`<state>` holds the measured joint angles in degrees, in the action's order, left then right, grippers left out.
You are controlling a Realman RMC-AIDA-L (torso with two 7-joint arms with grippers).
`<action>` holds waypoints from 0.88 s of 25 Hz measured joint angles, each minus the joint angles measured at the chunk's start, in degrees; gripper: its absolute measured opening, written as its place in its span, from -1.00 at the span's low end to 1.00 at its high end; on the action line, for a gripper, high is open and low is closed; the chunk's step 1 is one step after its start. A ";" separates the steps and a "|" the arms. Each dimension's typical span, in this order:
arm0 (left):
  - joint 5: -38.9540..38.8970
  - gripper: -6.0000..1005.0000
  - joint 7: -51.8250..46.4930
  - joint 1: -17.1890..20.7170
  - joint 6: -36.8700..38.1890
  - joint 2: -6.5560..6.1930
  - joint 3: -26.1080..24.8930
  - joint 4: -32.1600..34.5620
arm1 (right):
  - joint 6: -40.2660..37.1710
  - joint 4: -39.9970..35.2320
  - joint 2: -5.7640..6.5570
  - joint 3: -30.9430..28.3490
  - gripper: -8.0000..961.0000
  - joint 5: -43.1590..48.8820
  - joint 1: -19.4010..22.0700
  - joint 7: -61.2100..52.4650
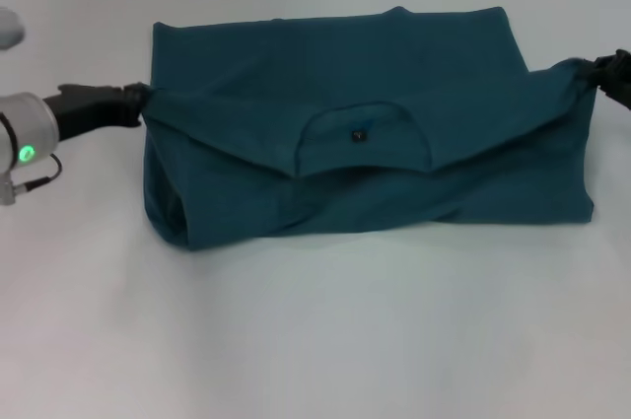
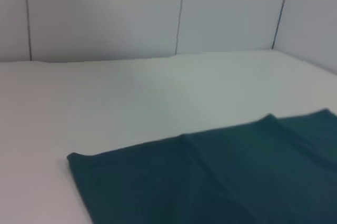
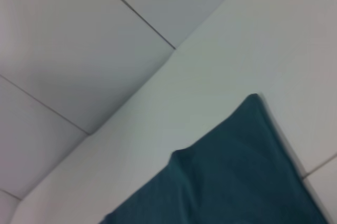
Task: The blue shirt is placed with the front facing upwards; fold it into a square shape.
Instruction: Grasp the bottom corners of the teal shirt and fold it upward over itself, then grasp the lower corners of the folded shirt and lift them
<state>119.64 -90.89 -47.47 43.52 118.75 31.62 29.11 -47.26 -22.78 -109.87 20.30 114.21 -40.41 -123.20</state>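
The blue shirt (image 1: 365, 133) lies on the white table, folded over itself, with the collar (image 1: 363, 138) and its small dark label facing up near the middle. A raised fold runs across it, pulled taut between the two sides. My left gripper (image 1: 138, 102) is shut on the shirt's left corner, well above the table. My right gripper (image 1: 596, 74) pinches the right corner at the frame's edge. The left wrist view shows a corner and the far edge of the shirt (image 2: 221, 176), and the right wrist view shows one corner of the shirt (image 3: 237, 171).
The white table (image 1: 315, 340) stretches around the shirt. Pale wall panels (image 2: 105, 13) stand behind the table's far edge.
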 joint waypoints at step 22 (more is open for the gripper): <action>-0.10 -0.05 -2.88 16.53 13.82 5.69 10.90 20.78 | -15.47 -15.59 -3.94 4.31 0.40 -0.19 12.05 9.28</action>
<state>119.55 -93.77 -30.94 57.35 124.45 42.52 49.89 -62.72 -38.37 -113.81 24.61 114.02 -28.36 -113.93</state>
